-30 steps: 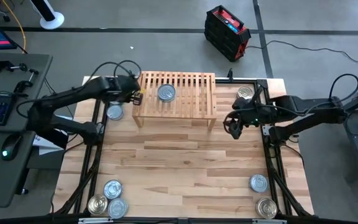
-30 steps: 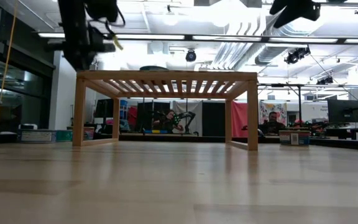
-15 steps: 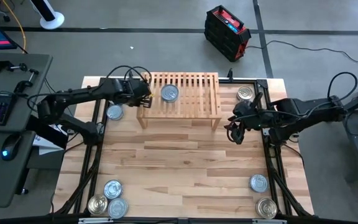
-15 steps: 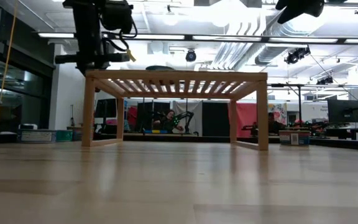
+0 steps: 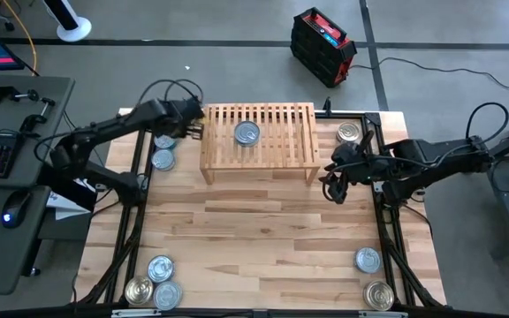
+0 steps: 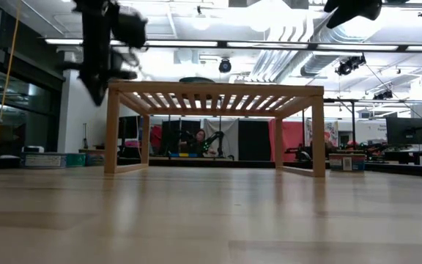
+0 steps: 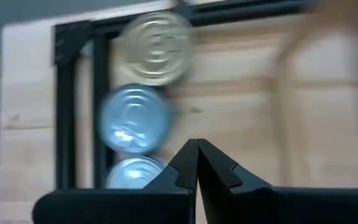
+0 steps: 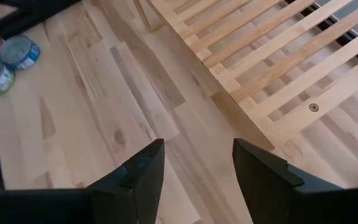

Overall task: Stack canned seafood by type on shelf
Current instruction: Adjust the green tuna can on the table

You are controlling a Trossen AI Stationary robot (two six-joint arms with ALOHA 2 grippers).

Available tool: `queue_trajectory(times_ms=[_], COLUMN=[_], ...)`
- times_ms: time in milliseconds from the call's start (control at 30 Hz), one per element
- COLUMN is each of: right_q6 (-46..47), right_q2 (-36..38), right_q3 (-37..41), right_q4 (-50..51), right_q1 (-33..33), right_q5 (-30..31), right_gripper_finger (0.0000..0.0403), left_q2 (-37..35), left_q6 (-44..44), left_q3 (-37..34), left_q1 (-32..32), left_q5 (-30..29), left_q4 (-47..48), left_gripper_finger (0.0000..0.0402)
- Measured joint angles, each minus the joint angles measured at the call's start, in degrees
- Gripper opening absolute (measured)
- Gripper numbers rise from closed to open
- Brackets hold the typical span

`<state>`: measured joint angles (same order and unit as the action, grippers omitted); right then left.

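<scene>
The light-wood slatted shelf (image 5: 259, 141) stands on its legs at the table's far middle, with one bluish-lidded tin (image 5: 246, 132) lying flat on its top. My left gripper (image 5: 193, 128) is shut and hovers just off the shelf's far-left corner, above the table. Its wrist view shows its tips (image 7: 196, 149) over bare wood near a silver-gold tin (image 7: 157, 43) and two bluish tins (image 7: 132, 118). My right gripper (image 5: 334, 187) hangs open in the air off the shelf's right end (image 8: 278, 68), holding nothing.
More tins lie flat on the table. There is a group at the near left corner (image 5: 160, 268), two at the near right (image 5: 367, 260) and one at the far right (image 5: 349, 132). Black frame rails (image 5: 136, 177) run along both table sides.
The shelf, with the tin on top, has slid along the table toward its right edge, staying upright. My left gripper first went right with the shelf's left end. It then drew back toward the far left corner and now stands off the shelf.
</scene>
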<state>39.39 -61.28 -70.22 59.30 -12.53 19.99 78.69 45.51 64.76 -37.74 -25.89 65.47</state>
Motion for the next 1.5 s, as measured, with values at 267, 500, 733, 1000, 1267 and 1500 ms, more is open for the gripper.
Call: queue_trajectory(times_ms=[267,500,733,1000,1267,1500], right_q6=[5.0,7.33,8.44,9.61,9.84,9.69], right_q2=[-0.02,-0.02,-0.04,-0.04,-0.05,-0.06], right_q3=[0.0,0.0,0.0,0.0,0.0,0.0], right_q4=[-0.87,-1.1,-3.19,-4.0,-3.98,-3.96], right_q1=[0.0,0.04,0.05,0.04,0.04,0.04], right_q5=[0.75,3.79,5.55,5.59,5.5,5.48], right_gripper_finger=[0.0179,0.0179,0.0179,0.0179,0.0179,0.0179], left_q2=[0.53,0.51,0.51,1.1,3.55,4.64], left_q6=[1.94,6.67,11.02,11.97,11.86,10.01], left_q3=[-8.62,-18.08,-23.21,-23.53,-23.55,-23.53], left_q1=[-10.49,-10.23,-10.25,-10.59,-10.43,-8.8], left_q5=[2.29,5.96,1.68,-4.58,-2.97,-1.53], left_q4=[-9.01,-19.27,-24.61,-27.05,-26.21,-25.1], left_gripper_finger=[0.0,0.0,0.0,0.0,0.0,0.0])
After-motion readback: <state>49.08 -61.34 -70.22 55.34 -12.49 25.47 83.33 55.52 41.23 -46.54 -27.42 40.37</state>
